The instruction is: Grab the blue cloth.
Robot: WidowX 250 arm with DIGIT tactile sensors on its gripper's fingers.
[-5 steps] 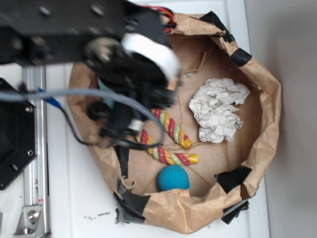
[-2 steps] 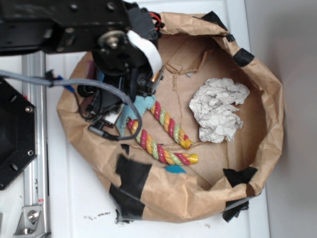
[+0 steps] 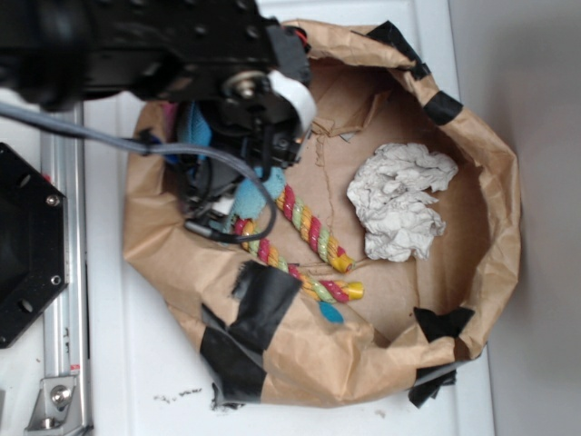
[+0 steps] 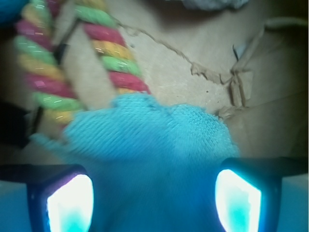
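No text, label, brand, number or sign can be read in either view; the brown paper bag (image 3: 472,227), its black tape patches (image 3: 263,304), the crumpled white paper (image 3: 399,213) and the black robot arm (image 3: 136,45) carry no legible marking; the wrist view is too blurred to show any.
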